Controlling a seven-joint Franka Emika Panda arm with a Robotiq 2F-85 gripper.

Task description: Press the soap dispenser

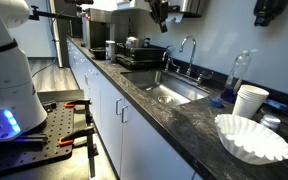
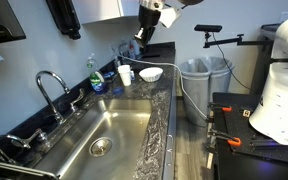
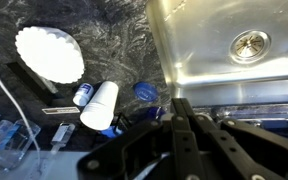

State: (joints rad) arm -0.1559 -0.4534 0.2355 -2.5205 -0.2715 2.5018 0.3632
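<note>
The soap dispenser [image 1: 269, 12] is a dark rounded box on the wall above the counter, at the top edge in both exterior views [image 2: 64, 15]. My gripper [image 1: 160, 12] hangs high over the counter by the sink, well away from the dispenser, also seen in an exterior view [image 2: 144, 28]. In the wrist view its fingers [image 3: 179, 105] lie together, shut and empty, pointing down at the counter edge beside the sink. The dispenser is out of the wrist view.
A steel sink [image 2: 109, 135] with a chrome tap [image 2: 52, 85] is set in the dark stone counter. A clear bottle of blue liquid [image 2: 97, 75], a white cup [image 3: 99, 105] and white fluted filters [image 3: 49, 52] stand beside it. Bins [image 2: 204, 75] stand beyond the counter.
</note>
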